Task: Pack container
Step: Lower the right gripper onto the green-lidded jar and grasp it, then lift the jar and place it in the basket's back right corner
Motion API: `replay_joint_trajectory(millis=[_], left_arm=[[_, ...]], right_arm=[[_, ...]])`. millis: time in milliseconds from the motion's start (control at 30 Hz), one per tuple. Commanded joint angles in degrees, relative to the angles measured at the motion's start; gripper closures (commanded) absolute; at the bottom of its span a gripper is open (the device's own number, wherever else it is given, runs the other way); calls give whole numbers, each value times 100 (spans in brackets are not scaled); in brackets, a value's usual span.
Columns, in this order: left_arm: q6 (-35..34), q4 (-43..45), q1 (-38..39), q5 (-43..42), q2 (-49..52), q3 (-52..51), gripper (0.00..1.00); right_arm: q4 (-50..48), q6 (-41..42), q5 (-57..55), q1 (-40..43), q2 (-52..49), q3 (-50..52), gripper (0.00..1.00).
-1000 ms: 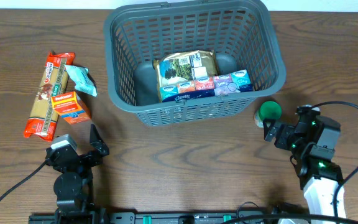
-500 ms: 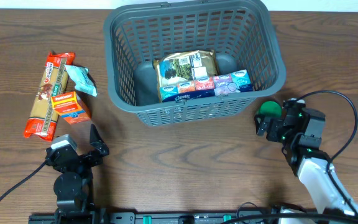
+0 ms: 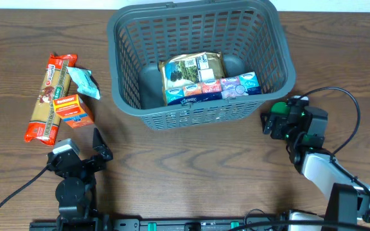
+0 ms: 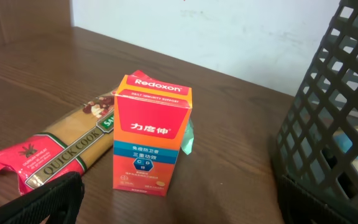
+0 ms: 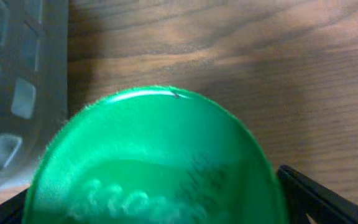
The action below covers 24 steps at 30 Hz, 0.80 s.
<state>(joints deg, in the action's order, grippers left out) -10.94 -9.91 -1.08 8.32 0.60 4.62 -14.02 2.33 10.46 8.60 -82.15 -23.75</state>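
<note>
The large dark grey plastic basket with lattice sides (image 3: 124, 70) stands at the far centre of the brown wood-grain counter (image 3: 191, 167). On its solid floor lie a bag printed with a forest scene (image 3: 191, 69) and, just in front of it, a row of small tissue packs (image 3: 214, 90); their print is too small to read.

Left of the basket, well apart from it, three items lie together:
- A long red-ended pasta packet (image 4: 61, 149), marked "QUICK COOK".
- An upright orange cardboard box (image 4: 151, 134), branded "Redoxon", with the characters 力度伸 and "C D" on a blue band. It stands beside the packet.
- A small teal wrapper (image 3: 83, 82) by the packet's far end, with no legible text.

The left gripper (image 3: 101, 146) sits at the near left edge, short of the box, with its fingers spread and holding nothing.

The right gripper (image 3: 276, 120) is just beside the basket's near right corner, astride a round green lid (image 5: 154, 162). The lid's raised lettering is blurred and unreadable. A black finger (image 5: 319, 196) lies at the lid's rim, but whether the fingers clamp it cannot be told.
</note>
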Motion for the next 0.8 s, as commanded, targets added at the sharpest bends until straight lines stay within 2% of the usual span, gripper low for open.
replay_joint_trajectory(millis=[0, 233, 500, 767], left_arm=[[-31, -63, -24, 31, -33, -140, 2], [-31, -63, -24, 31, -33, -140, 2], [-31, -61, -24, 31, -33, -140, 1], [-31, -63, -24, 31, -33, -140, 2]], right_arm=[[-151, -24, -59, -98, -179, 24, 20], [-334, -24, -63, -98, -352, 24, 38], [-417, 39, -63, -98, -363, 22, 54], [-601, 664, -63, -66, -216, -52, 57]])
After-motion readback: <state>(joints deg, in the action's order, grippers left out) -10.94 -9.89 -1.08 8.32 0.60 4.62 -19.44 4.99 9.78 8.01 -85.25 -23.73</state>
